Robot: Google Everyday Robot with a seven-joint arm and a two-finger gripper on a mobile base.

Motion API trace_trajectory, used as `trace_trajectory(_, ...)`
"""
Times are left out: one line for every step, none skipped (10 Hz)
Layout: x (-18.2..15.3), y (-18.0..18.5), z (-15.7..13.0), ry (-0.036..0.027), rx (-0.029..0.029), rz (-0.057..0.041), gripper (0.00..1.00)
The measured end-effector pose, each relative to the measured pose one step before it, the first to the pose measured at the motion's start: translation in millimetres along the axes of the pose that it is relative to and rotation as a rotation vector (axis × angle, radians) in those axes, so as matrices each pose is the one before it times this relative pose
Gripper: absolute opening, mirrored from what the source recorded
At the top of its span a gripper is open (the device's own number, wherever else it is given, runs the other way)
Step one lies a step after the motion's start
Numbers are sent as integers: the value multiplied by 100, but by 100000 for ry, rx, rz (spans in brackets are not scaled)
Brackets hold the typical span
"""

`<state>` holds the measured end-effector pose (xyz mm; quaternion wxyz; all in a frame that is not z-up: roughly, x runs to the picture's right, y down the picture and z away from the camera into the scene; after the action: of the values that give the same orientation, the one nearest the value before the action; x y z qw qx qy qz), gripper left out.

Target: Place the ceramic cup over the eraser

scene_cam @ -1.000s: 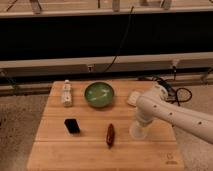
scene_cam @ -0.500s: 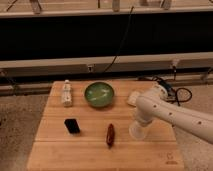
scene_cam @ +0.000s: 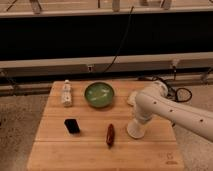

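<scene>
The black eraser (scene_cam: 72,125) lies on the left part of the wooden table (scene_cam: 60,155). The white ceramic cup (scene_cam: 135,131) stands on the table's right part, well to the right of the eraser. My gripper (scene_cam: 138,119) at the end of the white arm comes down from the right and sits right on top of the cup, covering its upper part. The arm hides how the gripper meets the cup.
A green bowl (scene_cam: 99,94) sits at the back middle. A whitish rectangular item (scene_cam: 66,93) lies at the back left. A dark red elongated object (scene_cam: 110,135) lies between eraser and cup. Black cables (scene_cam: 181,93) lie beyond the table's right edge.
</scene>
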<state>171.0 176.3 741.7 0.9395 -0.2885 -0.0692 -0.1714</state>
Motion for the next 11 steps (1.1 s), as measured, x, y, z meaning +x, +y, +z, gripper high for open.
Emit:
trace_trajectory(-334, -126, -359, 290, -249, -341, 1)
trace_trajectory(-514, -255, -637, 708, 76, -977, 1)
trace_trajectory(-824, -296, -816, 688, -26, -1635, 1)
trace_trajectory(-1088, -402, -891, 403, 285, -2034, 1)
trace_trajectory(-1238, -410, -895, 609, 38, -2642, 1)
trace_trajectory(-1788, -601, -1005, 473, 217, -4090, 1)
trace_trajectory(-1179, -246, -606, 396, -96, -2758, 1)
trace_trajectory(-1084, -233, -529, 482, -19, -2551, 1)
trace_trajectory(-2069, -476, -903, 568, -55, -4715, 1)
trace_trajectory(-1561, -450, -595, 168, -96, -3499, 1)
trace_trajectory(-1242, -577, -555, 439, 17, -3036, 1)
